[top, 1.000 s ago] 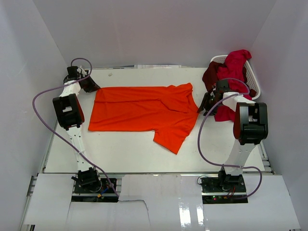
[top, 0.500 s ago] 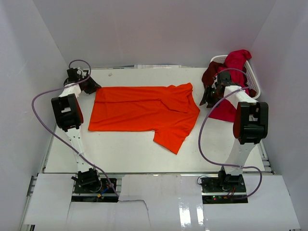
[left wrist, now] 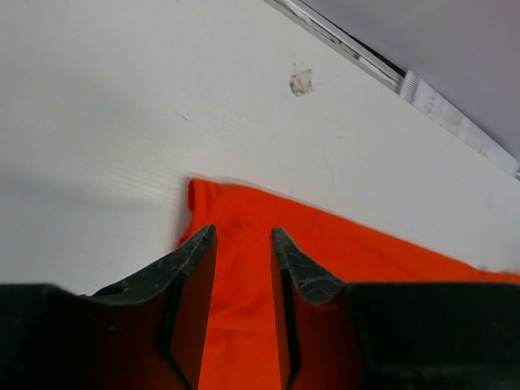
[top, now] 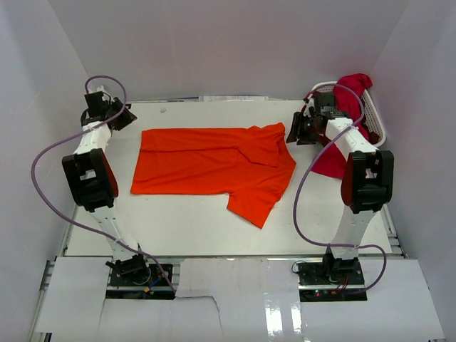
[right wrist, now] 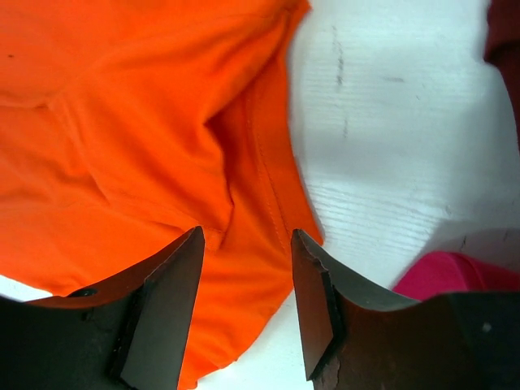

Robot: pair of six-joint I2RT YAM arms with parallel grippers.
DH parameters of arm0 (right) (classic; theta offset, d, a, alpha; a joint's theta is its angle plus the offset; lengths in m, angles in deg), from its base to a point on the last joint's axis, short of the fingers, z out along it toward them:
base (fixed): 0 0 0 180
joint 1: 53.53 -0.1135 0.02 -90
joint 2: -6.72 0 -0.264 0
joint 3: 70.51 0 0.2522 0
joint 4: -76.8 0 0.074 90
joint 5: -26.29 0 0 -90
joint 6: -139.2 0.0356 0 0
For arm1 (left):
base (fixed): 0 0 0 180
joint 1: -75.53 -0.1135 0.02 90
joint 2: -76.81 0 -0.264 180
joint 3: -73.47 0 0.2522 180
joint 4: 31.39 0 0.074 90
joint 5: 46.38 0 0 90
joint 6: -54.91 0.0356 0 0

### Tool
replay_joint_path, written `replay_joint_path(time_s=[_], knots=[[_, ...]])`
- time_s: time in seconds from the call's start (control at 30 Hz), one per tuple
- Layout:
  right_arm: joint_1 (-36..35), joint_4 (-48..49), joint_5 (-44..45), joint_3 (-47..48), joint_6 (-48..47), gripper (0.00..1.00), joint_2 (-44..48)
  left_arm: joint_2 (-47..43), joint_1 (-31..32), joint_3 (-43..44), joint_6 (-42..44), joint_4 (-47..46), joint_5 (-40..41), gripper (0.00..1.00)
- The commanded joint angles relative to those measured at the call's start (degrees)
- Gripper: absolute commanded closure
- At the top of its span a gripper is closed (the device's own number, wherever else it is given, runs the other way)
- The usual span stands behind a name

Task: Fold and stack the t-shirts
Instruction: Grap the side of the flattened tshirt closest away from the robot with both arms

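My left pincer (left wrist: 242, 237) hangs over the far left corner of the orange shirt (top: 214, 167), jaws apart, nothing between them. My right pincer (right wrist: 244, 237) hovers above the shirt's far right sleeve, jaws apart too, gripping nothing. The orange shirt lies spread flat mid-table (top: 178, 228). Red shirts (top: 353, 89) spill from the basket (top: 378, 132) at far right.

The left pincer (left wrist: 242, 236) hangs with its jaws apart over a corner of the orange t-shirt (left wrist: 366, 252) — the cloth lies flat on the white desk (left wrist: 122, 122). Beyond that corner sits a small grey mark (left wrist: 301, 81) — farther still, the desk's edge rail (left wrist: 439, 110).
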Motion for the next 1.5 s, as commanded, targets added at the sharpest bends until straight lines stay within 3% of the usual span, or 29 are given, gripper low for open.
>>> replay_joint_path(time_s=[0.0, 0.3, 0.67, 1.07, 1.47], knots=[[-2.6, -1.0, -2.5, 4.7, -3.4, 0.46, -2.0, -7.9, 1.6, -6.3, -0.9, -0.3, -5.6, 0.57], [-11.7, -3.5, 5.4, 10.6, -9.4, 0.46, -5.3, -18.8, 13.3, -22.9, 0.4, 1.1, -10.8, 0.62], [-20.8, -3.4, 15.2, 10.1, -16.6, 0.46, -6.5, -29.9, 18.4, -38.3, -1.1, 0.0, -18.8, 0.65], [-26.6, -1.4, 23.7, 8.6, -17.9, 0.46, -10.1, -27.3, 19.1, -48.2, -2.6, -5.2, -19.8, 0.73], [-27.2, -0.5, 24.5, 10.6, -17.4, 0.50, -14.4, -22.7, 19.1, -48.6, -2.2, -4.7, -19.6, 0.76]])
